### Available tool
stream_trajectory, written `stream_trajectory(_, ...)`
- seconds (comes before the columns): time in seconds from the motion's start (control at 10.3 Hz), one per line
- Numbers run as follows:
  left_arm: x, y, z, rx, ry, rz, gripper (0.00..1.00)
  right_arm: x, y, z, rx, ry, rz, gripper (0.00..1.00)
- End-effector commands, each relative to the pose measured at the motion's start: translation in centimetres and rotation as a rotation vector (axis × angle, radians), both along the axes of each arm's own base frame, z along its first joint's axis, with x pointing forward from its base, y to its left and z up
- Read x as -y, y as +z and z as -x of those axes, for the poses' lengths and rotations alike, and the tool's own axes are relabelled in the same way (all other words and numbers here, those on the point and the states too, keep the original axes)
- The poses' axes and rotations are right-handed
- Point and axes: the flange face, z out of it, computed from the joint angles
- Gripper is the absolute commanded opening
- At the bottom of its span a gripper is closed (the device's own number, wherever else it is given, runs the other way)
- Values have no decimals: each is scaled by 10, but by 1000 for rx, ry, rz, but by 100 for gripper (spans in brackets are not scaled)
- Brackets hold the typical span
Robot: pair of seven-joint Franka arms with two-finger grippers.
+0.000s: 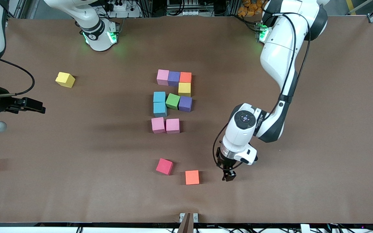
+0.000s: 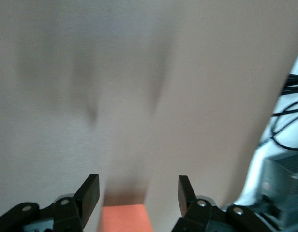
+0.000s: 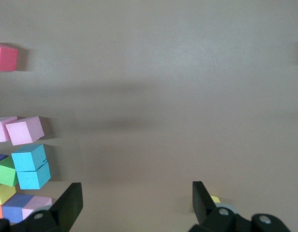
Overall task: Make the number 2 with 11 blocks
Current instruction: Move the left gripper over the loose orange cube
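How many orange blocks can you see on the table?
2. One orange block sits in the cluster mid-table, beside a purple block. The other orange block lies loose nearer the front camera, beside the left gripper.

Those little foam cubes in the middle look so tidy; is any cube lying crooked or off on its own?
Yes. The red cube nearer the camera sits turned askew beside the squarely placed loose orange cube. A stray yellow cube lies tilted toward the right arm's end, away from the neat cluster of cubes.

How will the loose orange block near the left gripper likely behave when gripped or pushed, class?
The orange block has flat faces, so it should slide, not roll. Its matte, foam-like look suggests it is light and slightly squashy. The left gripper, fingers apart beside it, could probably pinch it securely.
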Motion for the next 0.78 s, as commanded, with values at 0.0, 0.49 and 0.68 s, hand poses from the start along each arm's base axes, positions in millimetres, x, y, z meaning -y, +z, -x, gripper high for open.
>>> stream_trajectory(0.0,33,6,28,-62,-35,-4,74,1,4,-2,5,-5,-13,100)
stream_trajectory(0.49,150,17,108,-90,-150,98,74,1,4,-2,5,-5,-13,100)
stream_trajectory(0.68,146,13,98,-42,-104,153,74,3,3,-3,3,-8,-12,100)
